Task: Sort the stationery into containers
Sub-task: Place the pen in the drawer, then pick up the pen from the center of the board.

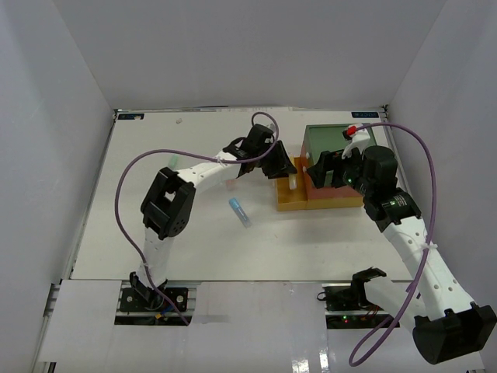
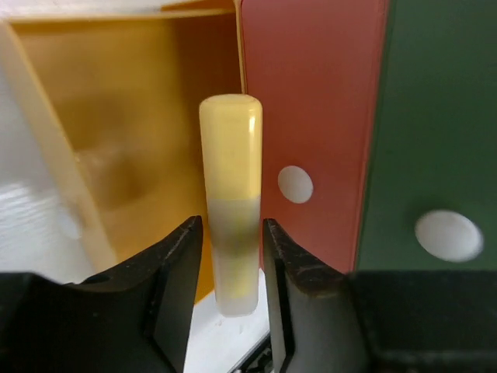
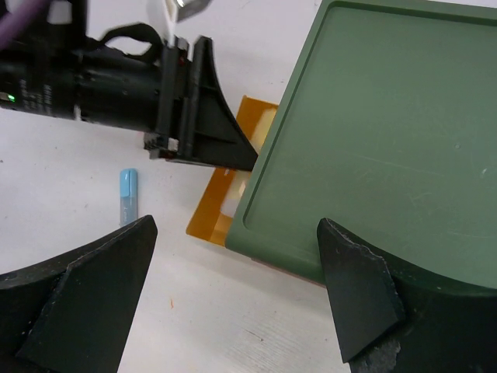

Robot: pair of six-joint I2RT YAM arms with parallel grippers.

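Left gripper pinches the yellow stick ahead over the yellow drawer, apparently to drop it in; right gripper hovers spread above the green drawer.

L arm stretched fwd, L gripper nipping yellow stick, R arm bent, R gripper jaws wide apart

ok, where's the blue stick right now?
Top view: the blue stick lies loose on the white table, near the middle, just left of the yellow drawer and on its near side.
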